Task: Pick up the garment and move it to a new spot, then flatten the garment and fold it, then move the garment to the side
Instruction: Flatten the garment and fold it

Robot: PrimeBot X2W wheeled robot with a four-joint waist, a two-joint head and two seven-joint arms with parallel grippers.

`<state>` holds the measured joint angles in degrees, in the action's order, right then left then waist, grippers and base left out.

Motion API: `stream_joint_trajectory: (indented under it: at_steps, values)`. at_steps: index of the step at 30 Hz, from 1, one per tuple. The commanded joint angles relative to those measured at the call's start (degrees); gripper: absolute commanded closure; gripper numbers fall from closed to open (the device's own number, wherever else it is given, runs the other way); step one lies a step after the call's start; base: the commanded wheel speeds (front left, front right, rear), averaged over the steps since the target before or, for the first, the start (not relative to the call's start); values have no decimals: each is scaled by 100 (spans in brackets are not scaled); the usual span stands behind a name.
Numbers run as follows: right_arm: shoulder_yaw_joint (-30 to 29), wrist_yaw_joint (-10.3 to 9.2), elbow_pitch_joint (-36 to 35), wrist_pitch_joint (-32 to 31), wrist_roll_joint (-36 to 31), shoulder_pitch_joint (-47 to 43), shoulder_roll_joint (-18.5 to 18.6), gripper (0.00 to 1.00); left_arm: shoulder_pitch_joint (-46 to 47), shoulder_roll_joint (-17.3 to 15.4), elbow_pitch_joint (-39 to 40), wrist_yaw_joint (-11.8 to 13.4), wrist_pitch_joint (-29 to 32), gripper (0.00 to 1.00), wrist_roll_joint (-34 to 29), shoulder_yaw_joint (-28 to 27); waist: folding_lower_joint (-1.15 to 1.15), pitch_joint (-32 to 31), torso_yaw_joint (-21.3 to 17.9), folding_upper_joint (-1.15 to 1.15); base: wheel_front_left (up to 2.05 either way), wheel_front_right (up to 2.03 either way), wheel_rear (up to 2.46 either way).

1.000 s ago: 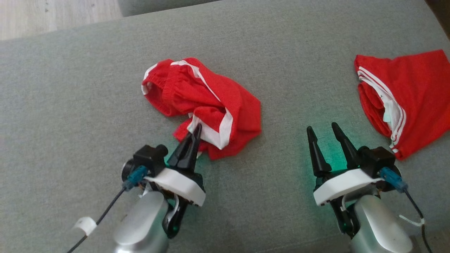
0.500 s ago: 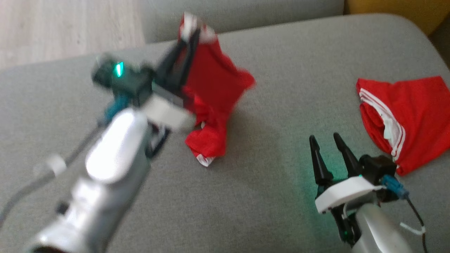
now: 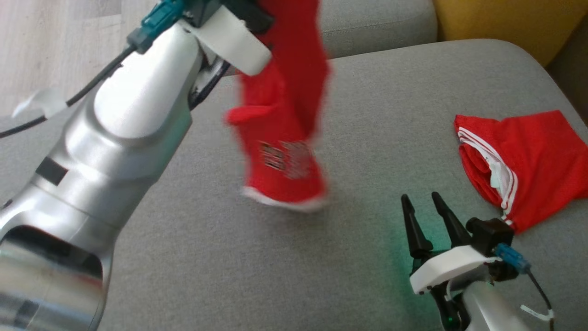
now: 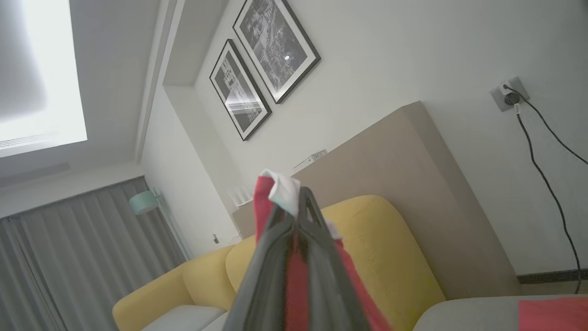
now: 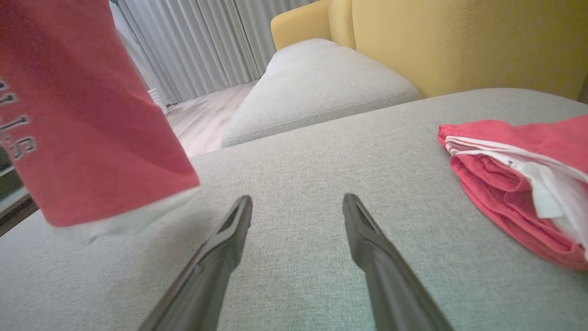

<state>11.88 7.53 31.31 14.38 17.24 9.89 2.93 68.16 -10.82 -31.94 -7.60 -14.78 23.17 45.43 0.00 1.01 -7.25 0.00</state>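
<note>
Left gripper (image 4: 294,198), up top left, is pinched tight on the red garment (image 3: 285,138), which dangles mid-frame over the grey cushion (image 3: 376,115). Lower right, the right gripper (image 3: 425,202) has its fingers spread. Another red garment (image 3: 528,156) lies far right on the cushion.

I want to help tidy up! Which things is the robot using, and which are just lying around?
In the job: red shorts hanging from the shut left end effector; open right end effector; grey seat cushion.

Just lying about: other red garment, white-striped, on the cushion's right; yellow backrest; framed pictures; wall socket.
</note>
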Motion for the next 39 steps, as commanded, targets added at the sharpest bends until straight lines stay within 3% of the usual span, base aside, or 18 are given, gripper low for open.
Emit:
stream_joint_trajectory:
  at_steps: [1,6,13,16,21,22,23,24,25,30,33,39]
  values:
    - [68,-4,-175,62,38,115,-5,0,344,-176,183,11,-22,100,46,-104,0,3,40,0,0,0,0]
    - [-75,-4,-160,62,1,94,-5,0,302,-303,319,11,-22,100,137,-10,0,-10,246,0,0,0,0]
    - [-150,-4,-224,62,-18,115,-5,0,-401,-545,-160,14,-22,100,221,-480,0,23,535,0,0,0,0]
    - [-182,-4,-248,62,-45,99,-5,0,-1091,-665,-191,125,-22,100,305,-889,0,49,596,0,0,0,0]
    - [-241,-4,-249,62,-131,63,-5,0,-3360,-634,-320,628,-22,100,606,-2110,0,113,659,0,0,0,0]
    - [-240,-4,-241,62,-152,65,-5,0,-3708,-589,-348,700,-22,97,592,-2306,0,118,668,0,0,0,0]
    - [-241,-4,-235,62,-173,69,-5,0,-4020,-523,-368,769,-22,69,589,-2524,0,122,677,0,0,0,0]
    - [-241,-4,-229,62,-197,80,-5,0,-4275,-464,-362,843,-22,16,557,-2752,0,122,686,0,0,0,0]
    - [-241,-4,-221,62,-224,94,-5,0,-4490,-419,-333,912,-22,0,473,-2958,0,122,697,0,0,0,0]
    - [-229,-4,-222,62,-266,146,-5,0,-5185,-124,169,1243,-22,0,-119,-4022,0,89,744,0,0,0,0]
    - [-180,-4,-235,62,-260,135,-5,0,-5363,2,367,1265,-22,0,-377,-4329,0,71,761,0,0,0,0]
    - [298,-4,-343,62,-151,173,-5,0,-5728,437,782,958,-22,0,-922,-4807,0,95,895,0,0,0,0]
